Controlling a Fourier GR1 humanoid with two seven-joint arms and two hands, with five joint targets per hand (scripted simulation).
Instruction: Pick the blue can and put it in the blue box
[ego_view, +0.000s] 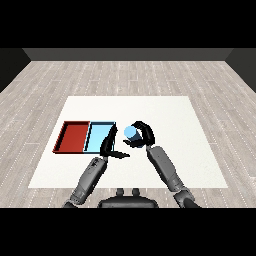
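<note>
The blue can (130, 132) sat a little below the centre of the frame, held in the right robot hand (142, 135), whose black fingers curled over its top and right side while the thumb came in beneath it. The can was just to the right of the light blue tray (95, 135) and still outside it; whether it was lifted off the white counter (175, 125) or resting on it could not be told. No label, brand or writing could be read on the can, and none showed on either tray.

The light blue tray lay left of centre, touching the red tray (73, 136) on its left side, the two forming one row. The left robot hand (108, 146) was at the lower right corner of the light blue tray, its fingers straight and pointing up along the tray's right edge, thumb stretched out to the right, grasping nothing. Both grey forearms came up from the lower part of the frame.
</note>
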